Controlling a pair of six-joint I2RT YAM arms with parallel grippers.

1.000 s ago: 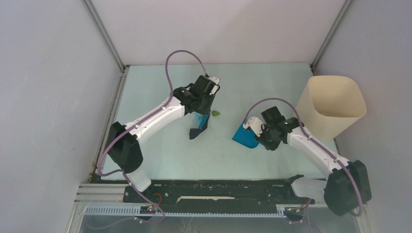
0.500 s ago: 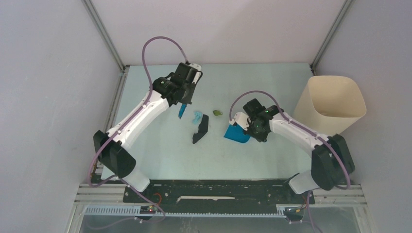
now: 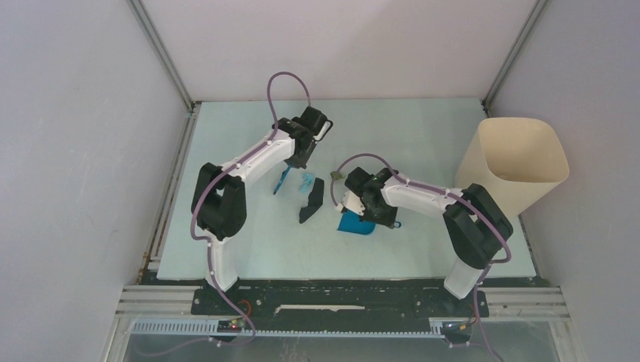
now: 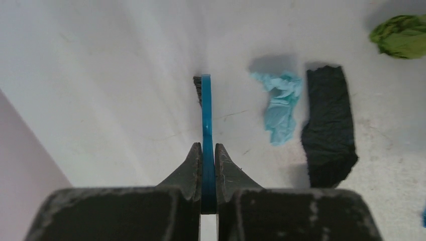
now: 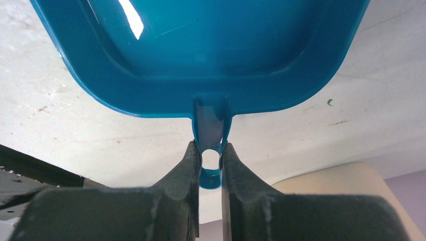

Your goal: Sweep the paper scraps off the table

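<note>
My left end effector (image 4: 208, 150) is clenched on the thin blue brush (image 4: 206, 108). Beside it, to the right, lie a light cyan scrap (image 4: 280, 108) and a dark scrap (image 4: 329, 133). A green scrap (image 4: 402, 36) lies farther off. All three sit near the table's middle. My right end effector (image 5: 210, 150) grips the blue dustpan (image 5: 201, 50) by its handle.
</note>
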